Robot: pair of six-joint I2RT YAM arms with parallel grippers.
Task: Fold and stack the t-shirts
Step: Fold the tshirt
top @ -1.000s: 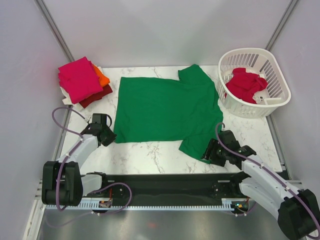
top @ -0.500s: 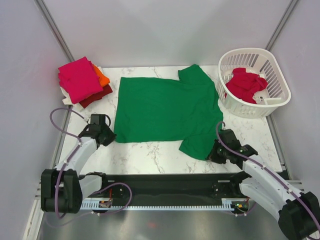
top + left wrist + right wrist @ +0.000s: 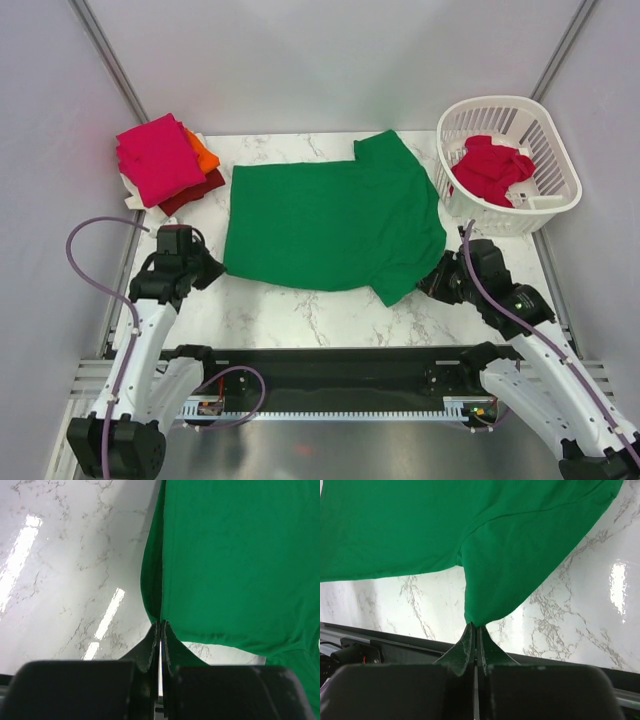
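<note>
A bright green t-shirt [image 3: 330,220] lies spread across the middle of the marble table, with its near edge raised off the surface. My left gripper [image 3: 213,268] is shut on the shirt's near-left hem corner; in the left wrist view the jaws [image 3: 161,624] pinch the green cloth [image 3: 235,560]. At the near right my right gripper [image 3: 432,284] is shut on the near sleeve, and the sleeve [image 3: 510,575] hangs from the closed jaws [image 3: 476,626]. A magenta-pink t-shirt [image 3: 155,155] tops a folded pile, over an orange one [image 3: 204,154] and a dark red one [image 3: 196,192].
A white slatted laundry basket [image 3: 548,198] stands at the far right with a crumpled red t-shirt [image 3: 490,168] inside. The folded pile sits at the far left corner. Grey walls close in both sides, and a black rail runs along the near edge [image 3: 330,365].
The right gripper closed on the green sleeve. Both arms rose and drew away from the table's near edge, lifting the shirt's near edge and shifting it slightly away.
</note>
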